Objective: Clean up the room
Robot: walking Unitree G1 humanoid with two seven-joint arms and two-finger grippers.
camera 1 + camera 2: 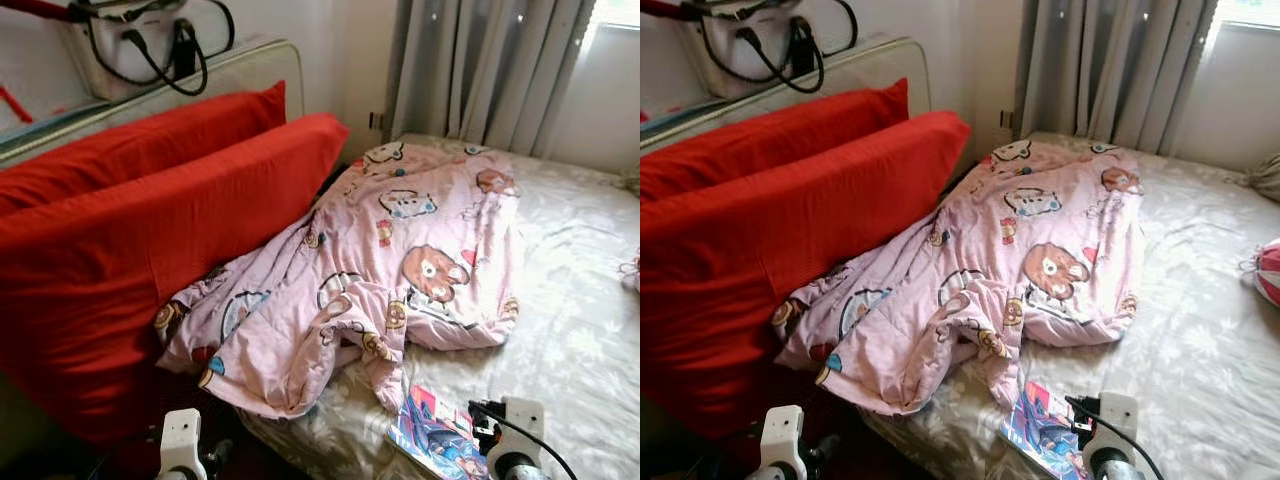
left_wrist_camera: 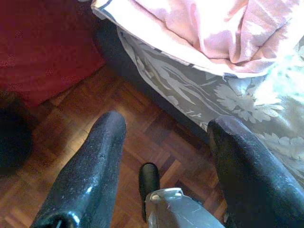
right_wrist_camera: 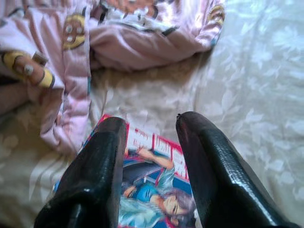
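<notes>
Right gripper (image 3: 151,142) fingers apart over comic book (image 3: 152,190); left gripper (image 2: 164,137) fingers wide abv floor (image 2: 142,133).

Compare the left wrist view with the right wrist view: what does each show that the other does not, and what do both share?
Left wrist view alone: the wooden parquet floor, a red pillow and the bed's edge, seen between the left gripper's spread fingers. Right wrist view alone: a colourful comic book lying on the sheet, under the right gripper, fingers apart. Both share: the pink cartoon blanket and the grey floral bedsheet.
</notes>
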